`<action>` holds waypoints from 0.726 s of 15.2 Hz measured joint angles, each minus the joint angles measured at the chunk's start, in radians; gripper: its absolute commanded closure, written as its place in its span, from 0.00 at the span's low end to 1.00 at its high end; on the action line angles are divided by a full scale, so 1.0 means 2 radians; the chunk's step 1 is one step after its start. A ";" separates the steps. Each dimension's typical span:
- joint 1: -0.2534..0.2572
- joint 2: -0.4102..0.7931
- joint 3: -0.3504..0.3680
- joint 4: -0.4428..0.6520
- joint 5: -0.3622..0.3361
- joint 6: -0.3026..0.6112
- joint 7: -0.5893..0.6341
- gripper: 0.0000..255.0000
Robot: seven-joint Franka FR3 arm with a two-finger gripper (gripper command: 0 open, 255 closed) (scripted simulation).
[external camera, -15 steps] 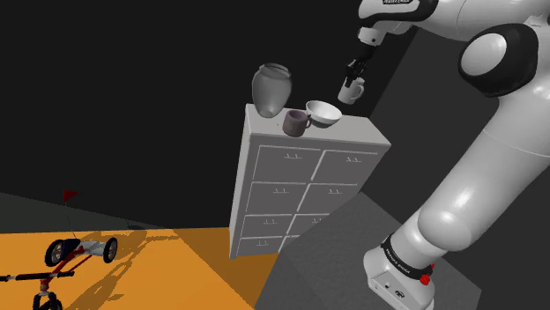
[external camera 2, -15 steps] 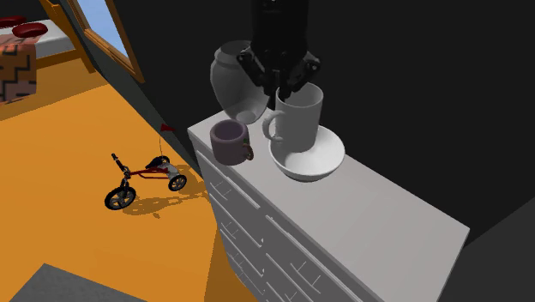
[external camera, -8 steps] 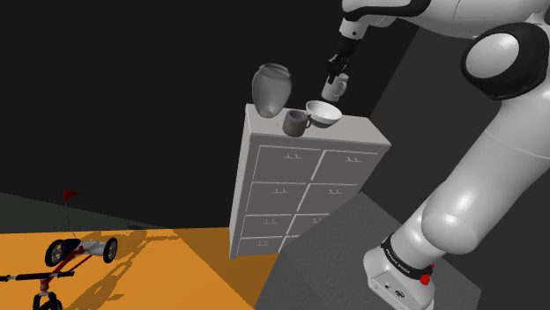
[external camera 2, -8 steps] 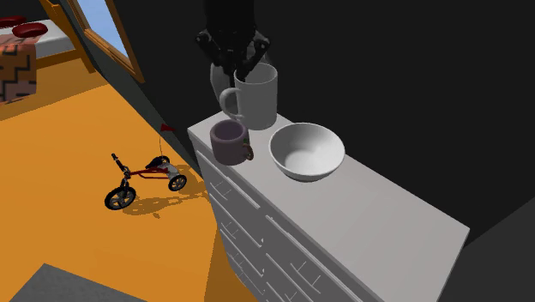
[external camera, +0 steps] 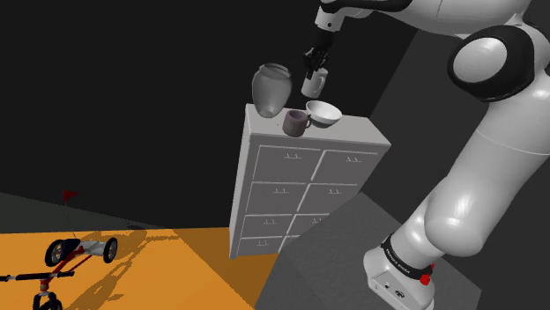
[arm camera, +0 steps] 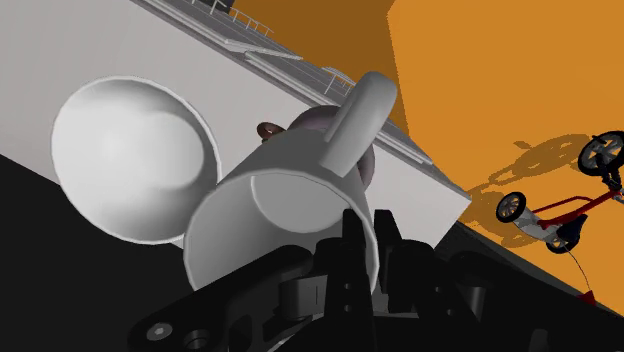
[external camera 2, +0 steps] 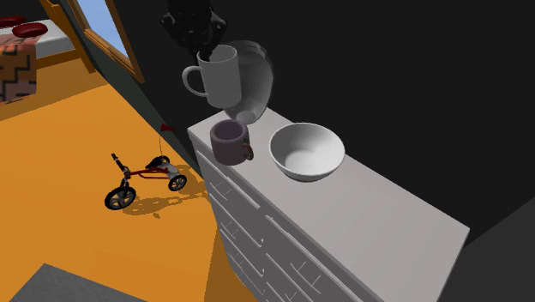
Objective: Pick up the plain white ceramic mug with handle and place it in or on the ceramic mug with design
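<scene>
Since the task ended with one mug sitting in another, the plain white handled mug (external camera 2: 219,77) hung upright in the air above the dark purple mug with a brownish handle (external camera 2: 230,141). Its base was free, and the black jaws pinched its rim from above. I judged that grip chosen to leave the bottom clear for lowering. The purple mug stood on the white chest of drawers' surface (external camera 2: 360,214), with a wide white bowl (external camera 2: 307,152) just beside it and a rounded grey vase (external camera 2: 257,73) behind it. The wrist view made plain the jaws straddling the rim wall near the handle, which the shoulder view left unclear. The second exterior view gave the open gap between the mugs.
</scene>
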 measured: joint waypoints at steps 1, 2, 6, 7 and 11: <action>0.002 0.001 0.001 -0.004 0.000 0.005 0.003 1.00; 0.003 0.002 0.002 -0.009 0.000 0.010 0.006 1.00; 0.004 0.003 0.003 -0.033 0.000 0.035 0.006 1.00; 0.005 0.001 0.003 -0.041 0.000 0.042 0.006 1.00; 0.005 0.003 0.004 -0.068 0.001 0.070 0.007 1.00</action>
